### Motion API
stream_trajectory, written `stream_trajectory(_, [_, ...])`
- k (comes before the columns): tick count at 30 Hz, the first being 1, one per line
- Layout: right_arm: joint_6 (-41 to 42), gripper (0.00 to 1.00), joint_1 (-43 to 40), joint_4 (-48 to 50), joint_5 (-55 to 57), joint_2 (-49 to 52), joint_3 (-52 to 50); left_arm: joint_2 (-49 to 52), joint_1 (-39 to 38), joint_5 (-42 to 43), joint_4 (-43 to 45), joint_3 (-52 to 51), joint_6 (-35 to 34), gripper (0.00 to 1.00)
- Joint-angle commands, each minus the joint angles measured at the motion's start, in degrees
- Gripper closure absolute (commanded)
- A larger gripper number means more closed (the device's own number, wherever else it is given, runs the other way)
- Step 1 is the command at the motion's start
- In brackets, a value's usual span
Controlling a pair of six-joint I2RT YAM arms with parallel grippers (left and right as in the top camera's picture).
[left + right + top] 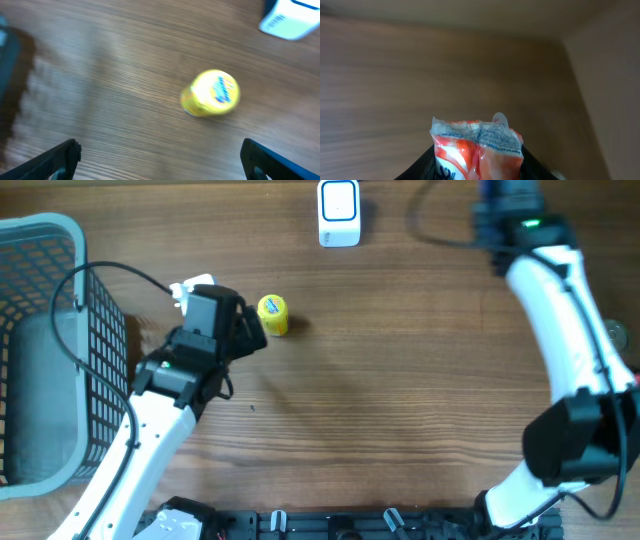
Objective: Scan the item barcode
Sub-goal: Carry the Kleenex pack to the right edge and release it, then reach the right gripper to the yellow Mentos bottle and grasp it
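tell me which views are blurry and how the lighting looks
Overhead: sharp except for the motion-blurred right arm, and evenly lit, with soft shadows on the table. Left wrist: smeared by blur, the yellow can and the wood grain both soft. Right wrist: dim, the orange-and-white packet fairly clear, the background hazy.

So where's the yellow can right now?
In the overhead view the can sits left of centre, just right of the left tool; the scanner is farther up-right.

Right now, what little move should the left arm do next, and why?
Probably ease the left gripper forward, steering toward the yellow tub, until its open jaws straddle it. The tub sits on the table ahead of the gripper, off-centre and untouched, so it can't be picked up for scanning yet.
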Motion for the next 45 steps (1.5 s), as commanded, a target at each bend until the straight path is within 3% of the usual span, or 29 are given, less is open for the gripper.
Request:
stream_trajectory(1, [1.25,0.64,-12.79,-0.24,-9.55,2.27,-1.73,0.13,-4.09,1.84,0.52,0.68,0.09,0.00])
stream_trajectory(6, [4.13,0.66,-28.94,1.33,-21.31,7.98,-3.43,0.13,-7.30,1.64,0.52,0.68,0.07,0.00])
stream_trajectory(11, [7.15,0.68,-35.52,1.07,-22.80,14.73,-3.43,0.13,-7.74,1.66,0.50,0.68,0.04,0.00])
stream_trajectory(12, [8.28,0.61,-36.11,0.66,-25.38,16.17,-3.45,0.13,-7.74,1.66,0.52,0.68,0.04,0.00])
stream_trajectory(13, [8.22,0.40,-36.13,0.83,-27.43,17.66,-3.48,0.13,-7.74,1.66,0.50,0.68,0.02,0.00])
stream_trajectory(17, [8.74,0.00,-35.65,0.70,-27.41,17.75,-3.48,0.13,-7.74,1.66,-0.13,0.68,0.07,0.00])
stream_trajectory(20, [9.49,0.00,-35.71,0.13,-26.95,14.14,-3.48,0.13,-7.74,1.64,-0.79,0.68,0.09,0.00])
stream_trajectory(26, [11.87,0.00,-35.01,-1.33,-22.62,-4.90,-3.10,0.11,-7.74,1.20,-0.90,0.68,0.09,0.00])
stream_trajectory(27, [13.64,0.00,-33.90,-2.12,-25.44,-11.26,-3.10,-0.02,-7.65,1.09,-0.09,0.68,0.11,0.00])
stream_trajectory(32, [14.47,0.00,-28.44,-5.79,-52.89,-24.24,-3.10,-2.91,-4.90,-3.32,4.33,0.68,1.09,0.00])
stream_trajectory(36, [13.81,0.00,-19.91,-6.62,-75.12,-25.20,-3.87,-9.81,1.79,6.05,3.93,0.68,13.18,0.00])
stream_trajectory(38, [16.15,0.00,-13.94,-5.09,-70.03,-23.67,-4.90,-13.31,4.50,10.05,3.96,0.81,16.52,0.00])
stream_trajectory(39, [22.25,0.00,-8.96,-5.84,-61.24,-22.08,-4.94,-16.50,6.49,12.41,3.98,1.18,18.34,0.00])
stream_trajectory(43, [33.22,0.00,8.17,-6.71,-41.11,-14.93,-4.92,-26.34,7.93,13.20,3.43,1.60,21.40,0.00])
stream_trajectory(45, [37.97,0.00,15.72,-5.60,-37.29,-10.69,-4.81,-29.53,7.93,13.20,1.88,1.60,21.38,0.00])
